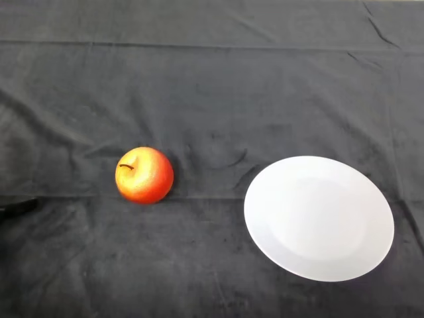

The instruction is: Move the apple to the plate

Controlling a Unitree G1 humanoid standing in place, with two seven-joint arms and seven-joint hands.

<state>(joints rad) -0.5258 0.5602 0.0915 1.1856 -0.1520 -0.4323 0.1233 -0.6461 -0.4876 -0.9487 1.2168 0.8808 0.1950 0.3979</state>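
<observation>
A red and yellow apple [144, 175] with a short brown stem stands upright on the dark cloth, left of centre. A white round plate [318, 217] lies to its right, with a gap of cloth between the two, and nothing is on it. Only a small black part of my left hand [18, 207] shows at the view's left edge. It is low on the cloth, well left of the apple and apart from it.
The dark cloth [212, 99] covers the whole table, with creases and a fold line running across the far part.
</observation>
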